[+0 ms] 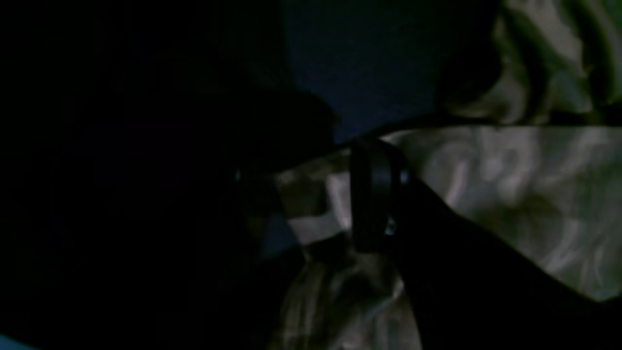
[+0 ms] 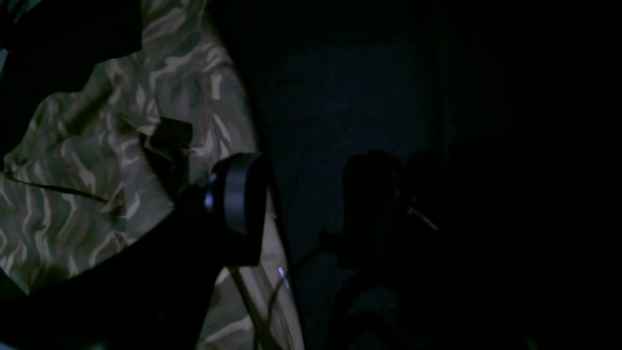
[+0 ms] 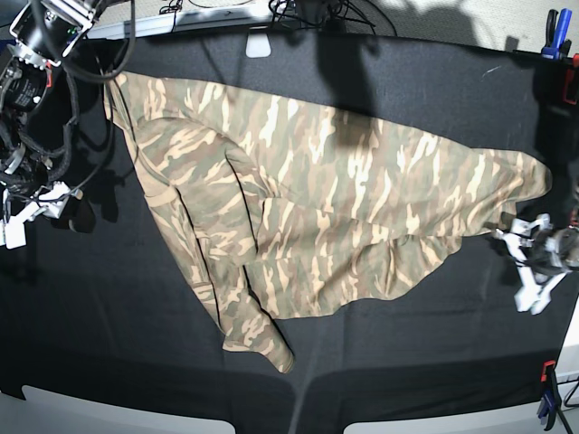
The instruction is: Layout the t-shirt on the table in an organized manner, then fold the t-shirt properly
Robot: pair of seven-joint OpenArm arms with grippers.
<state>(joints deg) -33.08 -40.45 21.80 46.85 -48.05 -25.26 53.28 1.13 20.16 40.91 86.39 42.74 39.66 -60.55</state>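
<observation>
The camouflage t-shirt (image 3: pixel 344 208) lies spread and wrinkled across the middle of the black table (image 3: pixel 407 353), one sleeve pointing to the near edge. My left gripper (image 3: pixel 529 267) hovers just off the shirt's right corner, its fingers apart. In the dim left wrist view the left gripper (image 1: pixel 311 194) stands over the t-shirt (image 1: pixel 510 184) edge, and loose cloth shows between its fingers. My right gripper (image 3: pixel 23 217) is open over bare table, left of the shirt. In the right wrist view the right gripper (image 2: pixel 306 204) has only black cloth between its fingers, with the t-shirt (image 2: pixel 97 160) to one side.
Blue and red clamps (image 3: pixel 552 36) sit at the far right corner, and another clamp (image 3: pixel 545 398) at the near right edge. A small white object (image 3: pixel 259 43) lies at the table's back edge. Cables (image 3: pixel 81 63) hang around the arm at upper left.
</observation>
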